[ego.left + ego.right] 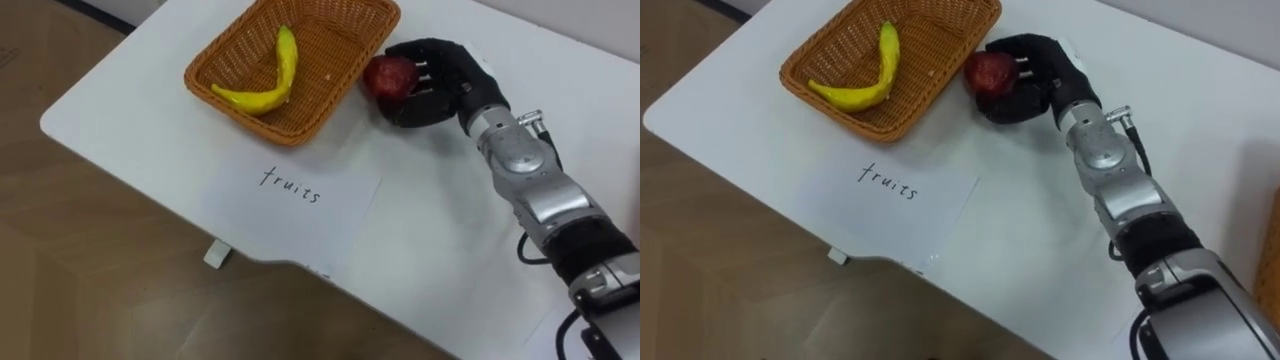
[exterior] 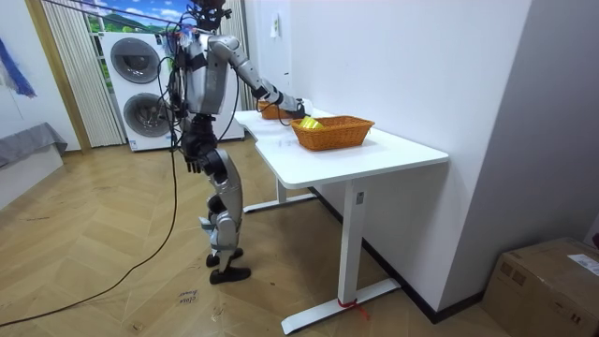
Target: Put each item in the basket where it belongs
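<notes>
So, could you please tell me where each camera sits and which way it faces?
Left eye view: on the robot's head, looking down at the white table and the basket with a banana; the right hand shows, curled round an apple beside the rim.
Right eye view: same head, slightly to the side, same scene and same arm.
Room view: stands off in the room, facing the table's side; the whole robot shows, standing, left hand hanging.
Shared: all see the basket and the outstretched right arm.

banana (image 1: 266,82) in basket (image 1: 312,122) | apple (image 1: 390,77) just right of basket | paper (image 1: 292,190) before basket, on table (image 1: 120,112)
</notes>
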Controlling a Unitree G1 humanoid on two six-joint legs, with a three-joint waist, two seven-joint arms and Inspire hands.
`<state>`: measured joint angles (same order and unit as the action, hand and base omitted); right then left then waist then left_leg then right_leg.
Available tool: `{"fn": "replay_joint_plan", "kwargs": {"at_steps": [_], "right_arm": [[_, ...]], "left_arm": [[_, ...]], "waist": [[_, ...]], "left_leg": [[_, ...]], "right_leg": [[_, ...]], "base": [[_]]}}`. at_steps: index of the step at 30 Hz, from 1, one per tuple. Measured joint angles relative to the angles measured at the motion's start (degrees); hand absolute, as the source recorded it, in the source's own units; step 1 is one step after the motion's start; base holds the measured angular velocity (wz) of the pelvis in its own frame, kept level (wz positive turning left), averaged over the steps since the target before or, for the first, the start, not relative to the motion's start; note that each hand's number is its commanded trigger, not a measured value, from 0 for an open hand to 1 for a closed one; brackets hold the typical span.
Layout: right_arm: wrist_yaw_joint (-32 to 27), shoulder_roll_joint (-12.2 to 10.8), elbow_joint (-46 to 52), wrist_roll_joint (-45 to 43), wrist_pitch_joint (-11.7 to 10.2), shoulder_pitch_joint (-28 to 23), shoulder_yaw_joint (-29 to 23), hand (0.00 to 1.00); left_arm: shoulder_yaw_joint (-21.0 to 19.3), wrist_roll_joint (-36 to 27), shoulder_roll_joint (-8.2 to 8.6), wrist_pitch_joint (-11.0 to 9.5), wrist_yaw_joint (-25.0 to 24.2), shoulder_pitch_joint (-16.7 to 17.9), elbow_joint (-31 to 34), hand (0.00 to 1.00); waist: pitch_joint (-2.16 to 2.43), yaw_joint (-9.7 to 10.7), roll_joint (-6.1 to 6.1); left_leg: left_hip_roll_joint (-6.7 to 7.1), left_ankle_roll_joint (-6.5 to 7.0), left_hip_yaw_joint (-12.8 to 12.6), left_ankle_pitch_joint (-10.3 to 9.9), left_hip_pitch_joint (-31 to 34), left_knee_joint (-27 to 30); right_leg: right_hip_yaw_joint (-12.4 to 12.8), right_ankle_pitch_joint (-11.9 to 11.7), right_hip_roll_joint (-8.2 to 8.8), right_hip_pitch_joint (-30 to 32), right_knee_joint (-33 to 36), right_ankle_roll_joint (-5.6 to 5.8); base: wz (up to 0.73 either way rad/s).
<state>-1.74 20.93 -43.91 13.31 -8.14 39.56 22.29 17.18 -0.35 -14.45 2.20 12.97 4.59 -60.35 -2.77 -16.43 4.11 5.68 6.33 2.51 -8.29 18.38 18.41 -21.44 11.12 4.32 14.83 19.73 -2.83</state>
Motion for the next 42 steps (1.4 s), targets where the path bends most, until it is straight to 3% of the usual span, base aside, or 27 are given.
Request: {"fn": "replay_joint_plan", "kwargs": {"at_steps": [18, 29, 32, 35, 36, 37, 42], "right_arm": [[1.2, -0.3, -3.8, 2.0, -0.6, 1.1, -0.1, 1.00], [3.9, 0.2, -4.4, 2.8, -0.5, -1.1, -1.0, 1.00], [5.2, 1.0, -2.8, 2.9, -0.2, -3.4, -1.0, 1.00], [7.1, 1.5, -2.1, 3.5, 1.3, -5.6, -1.1, 1.00], [7.6, 1.6, -1.5, 3.5, 2.4, -6.4, -1.1, 1.00], [7.9, 1.9, -0.8, 3.3, 2.9, -7.0, -1.1, 1.00], [9.7, 4.3, 3.0, 1.5, 4.9, -11.7, -2.0, 1.00]], "left_arm": [[-0.2, 0.0, -0.02, 0.4, -2.4, 0.0, -0.5, 0.00], [-1.8, -0.1, -0.31, 0.2, -2.7, 0.7, -0.8, 0.00], [-4.1, 0.0, -0.32, 0.2, -3.2, 0.8, -0.4, 0.00], [-6.0, 0.0, -0.33, 0.3, -3.1, 1.9, -0.4, 0.00], [-6.7, 0.0, -0.35, 0.3, -3.1, 2.4, -0.4, 0.00], [-6.9, 0.0, -0.32, 0.3, -3.2, 2.5, -0.4, 0.00], [-9.9, 0.2, -0.21, 0.3, -3.2, 5.3, -0.3, 0.00]], "waist": [[-0.23, -0.3, 0.32], [0.03, 0.9, 0.74], [0.23, 1.9, 0.99], [0.81, 2.9, 1.04], [1.36, 3.8, 1.12], [1.49, 4.0, 1.11], [2.16, 6.5, -0.13]], "left_leg": [[0.05, 0.00, 0.1, 0.0, 0.2, -0.1], [0.20, -0.03, 1.3, -0.1, -2.3, -0.1], [0.26, -0.06, 1.9, -0.2, -3.5, -0.2], [0.33, 0.01, 1.8, -0.2, -5.9, -1.0], [0.33, 0.03, 1.8, -0.3, -6.4, -1.0], [0.33, 0.03, 1.8, -0.3, -6.8, -1.0], [0.39, 0.36, 2.0, -0.6, -11.2, -2.3]], "right_leg": [[-0.1, 0.0, 0.05, 0.0, 0.2, 0.04], [-1.0, -0.1, -0.16, -3.5, -1.3, 0.24], [-1.7, -0.2, -0.29, -5.2, -2.3, 0.34], [-1.9, -0.2, -0.34, -7.7, -3.2, 0.53], [-2.0, -0.2, -0.46, -8.5, -3.8, 0.59], [-2.0, -0.2, -0.57, -9.0, -4.3, 0.66], [-2.0, -1.0, -1.07, -14.1, -7.0, 1.41]], "base": [[0.00], [0.06], [0.09], [0.02], [0.00], [0.03], [0.01]]}}
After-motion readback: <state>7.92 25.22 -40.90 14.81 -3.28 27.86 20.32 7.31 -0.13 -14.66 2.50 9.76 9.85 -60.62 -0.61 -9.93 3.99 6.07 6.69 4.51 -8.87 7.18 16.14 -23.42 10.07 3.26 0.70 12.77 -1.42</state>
